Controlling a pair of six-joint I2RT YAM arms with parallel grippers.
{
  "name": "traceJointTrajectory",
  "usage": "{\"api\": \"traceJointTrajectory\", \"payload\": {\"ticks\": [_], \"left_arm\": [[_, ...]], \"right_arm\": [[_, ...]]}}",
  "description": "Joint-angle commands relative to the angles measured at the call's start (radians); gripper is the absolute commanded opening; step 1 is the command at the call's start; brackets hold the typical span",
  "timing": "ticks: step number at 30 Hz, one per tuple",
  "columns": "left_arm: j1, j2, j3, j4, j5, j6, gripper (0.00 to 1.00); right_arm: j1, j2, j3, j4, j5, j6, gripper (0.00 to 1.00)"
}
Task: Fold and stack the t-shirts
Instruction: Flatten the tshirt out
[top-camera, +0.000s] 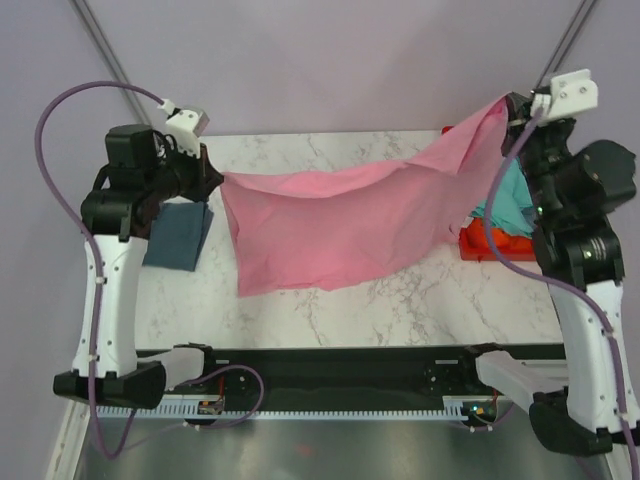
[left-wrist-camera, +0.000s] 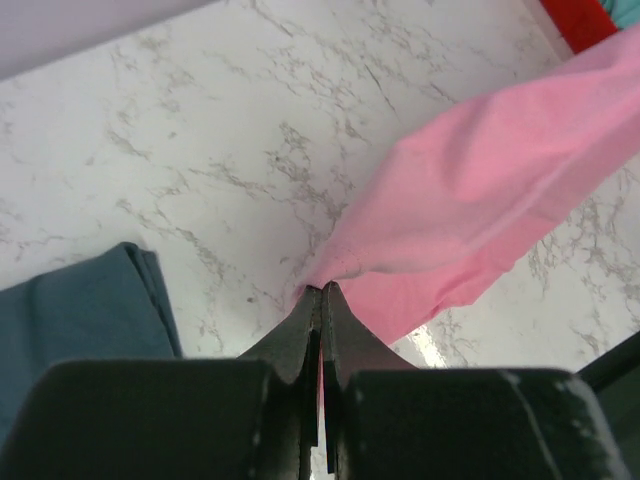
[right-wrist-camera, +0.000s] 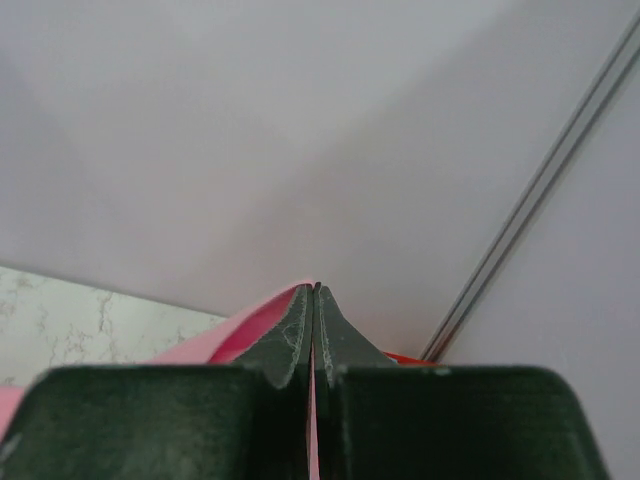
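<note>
The pink t-shirt (top-camera: 340, 225) hangs spread in the air between both arms above the marble table (top-camera: 400, 300). My left gripper (top-camera: 212, 178) is shut on its left corner; the wrist view shows the pink cloth (left-wrist-camera: 480, 200) pinched at my closed left gripper's tips (left-wrist-camera: 321, 290). My right gripper (top-camera: 510, 105) is shut on the shirt's right corner, held high; a pink edge (right-wrist-camera: 250, 325) shows beside its tips (right-wrist-camera: 316, 290). A folded slate-blue t-shirt (top-camera: 180, 235) lies on the table under the left arm and shows in the left wrist view (left-wrist-camera: 70, 320). A turquoise t-shirt (top-camera: 505, 205) lies in the crate.
A red plastic crate (top-camera: 485, 243) stands at the table's right edge under the right arm; its corner shows in the left wrist view (left-wrist-camera: 580, 20). A black rail (top-camera: 340, 365) runs along the near edge. Purple walls surround the back.
</note>
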Motion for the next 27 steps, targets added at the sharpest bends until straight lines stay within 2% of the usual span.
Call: {"api": "traceJointTrajectory", "payload": {"ticks": [1,6,13,20,24,27], "left_arm": [[-0.002,-0.123,0.038,0.035,-0.061,0.053,0.02],[-0.002,-0.263,0.081,0.005,-0.101,0.061,0.02],[0.003,-0.367,0.254,-0.124,-0.082,0.086,0.02],[0.020,-0.404,0.385,-0.134,-0.040,0.058,0.02],[0.044,-0.370,0.483,-0.117,-0.032,0.040,0.02],[0.047,-0.347,0.492,-0.106,-0.033,0.044,0.02]], "right_arm": [[-0.004,-0.126,-0.006,-0.040,0.022,0.014,0.00],[-0.004,-0.229,0.094,-0.179,-0.004,0.044,0.00],[-0.004,-0.306,0.296,-0.327,-0.082,0.028,0.00],[-0.006,-0.285,0.508,-0.379,-0.058,0.047,0.00],[-0.015,-0.198,0.684,-0.371,-0.058,0.053,0.00],[-0.017,-0.173,0.697,-0.333,-0.058,0.060,0.00]]}}
